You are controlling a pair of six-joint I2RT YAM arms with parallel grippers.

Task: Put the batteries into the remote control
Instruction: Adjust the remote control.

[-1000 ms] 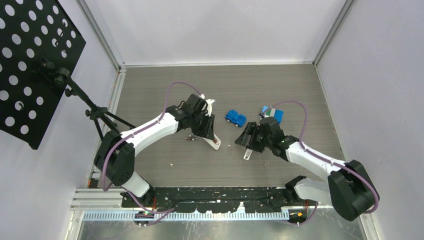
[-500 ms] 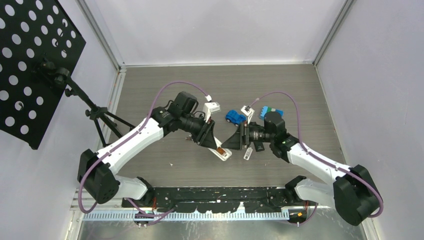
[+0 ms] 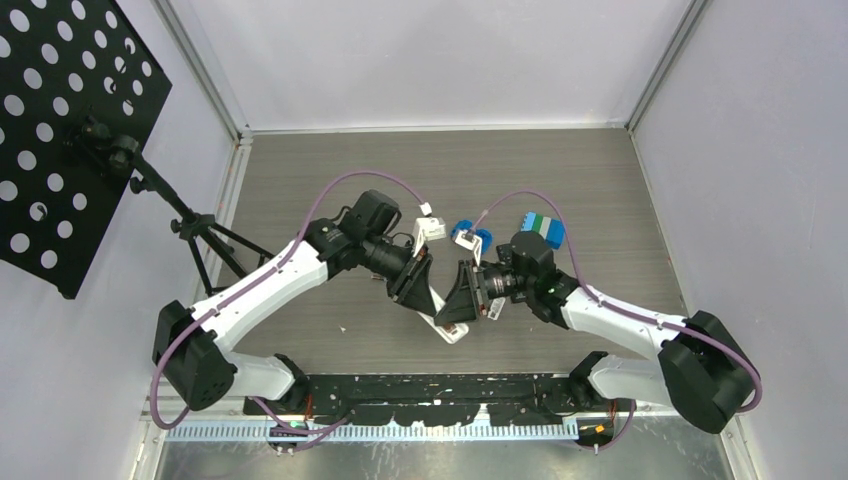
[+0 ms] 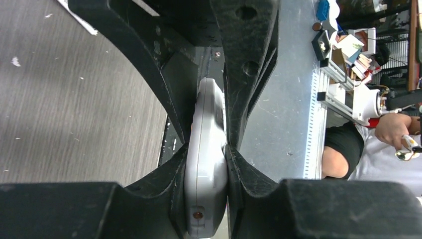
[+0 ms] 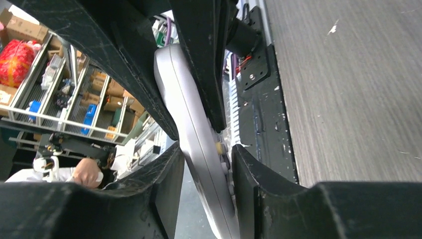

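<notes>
Left tool: you are keeping it nearly closed on the remote, with one finger pressing on each side of the grey body.
Right tool: its fingers are standing on both sides of the same remote, very close to it. You cannot tell from the pictures whether they are really pressing it.
Remote: it is sitting between the two tools, over the near middle of the surface, and one white end is showing below them in the top view.
Arms: they are meeting tip to tip, the left one coming from the left, the right one from the right.
Toy car: it is lying just behind the right tool, partly hidden.
Block: blue and green, it is lying near the car, on its right.
</notes>
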